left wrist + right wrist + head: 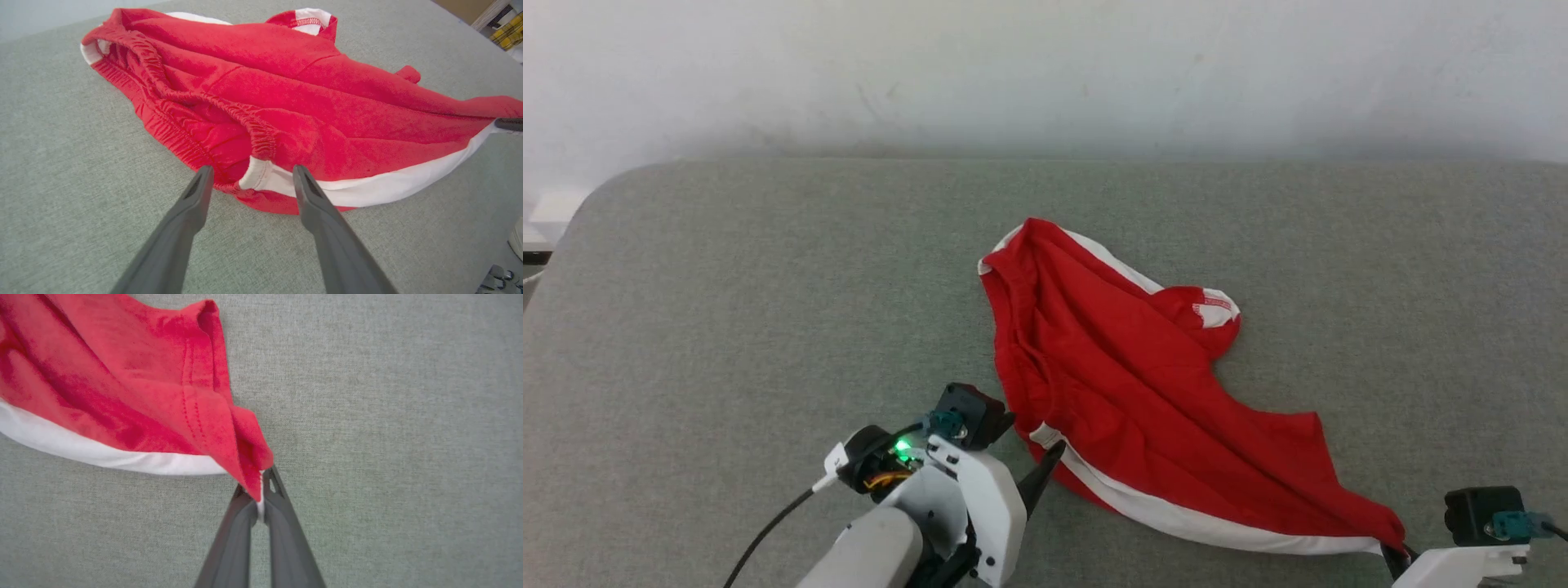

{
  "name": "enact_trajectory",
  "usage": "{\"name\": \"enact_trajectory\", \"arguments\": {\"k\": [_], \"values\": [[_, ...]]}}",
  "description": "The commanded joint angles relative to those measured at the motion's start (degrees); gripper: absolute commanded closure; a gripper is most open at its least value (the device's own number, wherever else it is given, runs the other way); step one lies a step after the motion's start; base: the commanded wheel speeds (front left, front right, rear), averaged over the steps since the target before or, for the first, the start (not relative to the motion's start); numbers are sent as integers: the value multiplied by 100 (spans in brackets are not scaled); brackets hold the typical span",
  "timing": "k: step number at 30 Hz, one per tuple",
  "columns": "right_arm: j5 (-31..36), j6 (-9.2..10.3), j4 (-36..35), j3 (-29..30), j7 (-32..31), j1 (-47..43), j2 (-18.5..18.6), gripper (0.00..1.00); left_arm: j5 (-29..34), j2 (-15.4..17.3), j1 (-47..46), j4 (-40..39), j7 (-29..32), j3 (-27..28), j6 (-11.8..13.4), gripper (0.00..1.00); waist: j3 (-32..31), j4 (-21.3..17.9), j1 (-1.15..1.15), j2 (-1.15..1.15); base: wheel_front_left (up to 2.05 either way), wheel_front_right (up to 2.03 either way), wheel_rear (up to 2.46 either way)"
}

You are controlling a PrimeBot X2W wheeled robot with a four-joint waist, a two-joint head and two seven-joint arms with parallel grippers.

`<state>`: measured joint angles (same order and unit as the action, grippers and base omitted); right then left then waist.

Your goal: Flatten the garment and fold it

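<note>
**Right gripper (261,490) pinches a corner of the red shorts (1127,384); left gripper (252,169) stands open at the waistband**

The shorts lie rumpled on a grey cloth surface (768,327), a little right of its middle in the head view. The gathered waistband (171,96) runs along their left side. A white stripe (1217,527) runs along the near edge, and a white-trimmed fold is bunched up at the far right.

The right gripper's jaws are pressed together on the near right corner of the shorts, where the stripe ends. The fabric is drawn to a point between the fingers.

The left gripper sits at the near end of the waistband with its jaws spread wide. One fingertip is on either side of the stripe's white end. Whether the tips touch the fabric is unclear.
</note>
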<state>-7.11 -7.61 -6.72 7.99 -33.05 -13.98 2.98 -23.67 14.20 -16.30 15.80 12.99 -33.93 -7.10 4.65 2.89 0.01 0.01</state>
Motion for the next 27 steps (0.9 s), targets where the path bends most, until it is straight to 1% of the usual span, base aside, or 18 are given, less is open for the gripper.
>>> {"name": "enact_trajectory", "arguments": {"k": [1, 6, 13, 14, 15, 20, 24, 27], "values": [[-26, 12, -5, -12, 43, 99, -10, 100, -32, 5, -145, 105, 17, -48, -37, 0, 74, -91, -1, -1, 0, 0, 0], [-43, 12, 14, -58, 105, 151, -10, 100, -64, 6, -396, 435, 5, -153, -38, 0, 154, -178, -1, -1, 0, 0, 0], [-67, 12, 55, -64, 165, 177, -10, 100, -196, 29, -549, 657, -90, -397, -38, 0, 219, -213, -1, -1, 0, 0, 0], [-69, 12, 62, -58, 172, 177, -10, 100, -218, 49, -569, 662, -114, -474, -38, 86, 224, -209, -1, -1, 0, 0, 0], [-70, 12, 68, -46, 179, 173, -10, 100, -258, 66, -581, 674, -133, -528, -38, 100, 230, -194, -1, -1, 0, 0, 0], [-63, 12, 82, 28, 201, 157, -10, 100, -426, 135, -622, 706, -276, -681, -38, 100, 203, -88, -1, -1, 0, 0, 0], [-120, 12, 42, 145, 282, 226, -10, 100, -450, 235, -522, 607, -504, -654, -30, 100, 33, 13, -1, -1, 0, 0, 0], [-205, 12, -64, 204, 359, 346, 47, 100, -442, 361, -398, 380, -704, -581, 36, 100, -145, 86, -1, -1, 0, 0, 0]]}}
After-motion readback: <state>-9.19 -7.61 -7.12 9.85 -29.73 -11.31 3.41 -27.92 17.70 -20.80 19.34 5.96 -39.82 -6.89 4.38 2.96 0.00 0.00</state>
